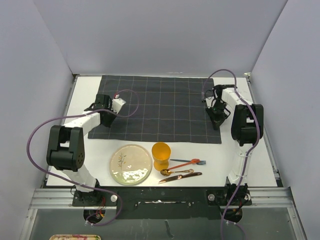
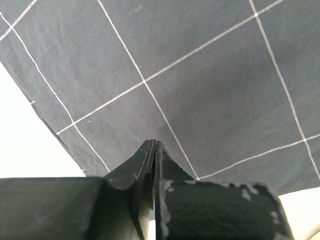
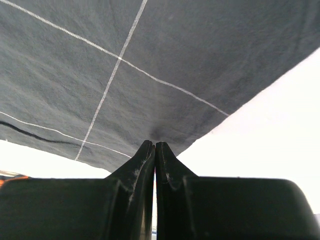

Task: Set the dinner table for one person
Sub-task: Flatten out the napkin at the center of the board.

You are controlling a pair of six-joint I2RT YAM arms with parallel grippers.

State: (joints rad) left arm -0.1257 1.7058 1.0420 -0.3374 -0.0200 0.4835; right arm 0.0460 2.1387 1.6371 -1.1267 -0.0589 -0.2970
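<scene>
The left claw (image 2: 154, 144) is pressed together, over the dark cloth (image 1: 160, 107) near its left edge, and the right claw (image 3: 154, 145) likewise near its right edge. The dark cloth lies toward the far edge of the white bench (image 1: 220, 167), with a plate (image 1: 131, 164) by the near edge.

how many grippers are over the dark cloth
2: the left gripper at the left edge of the cloth, the right gripper at its right edge, both shut.
</scene>
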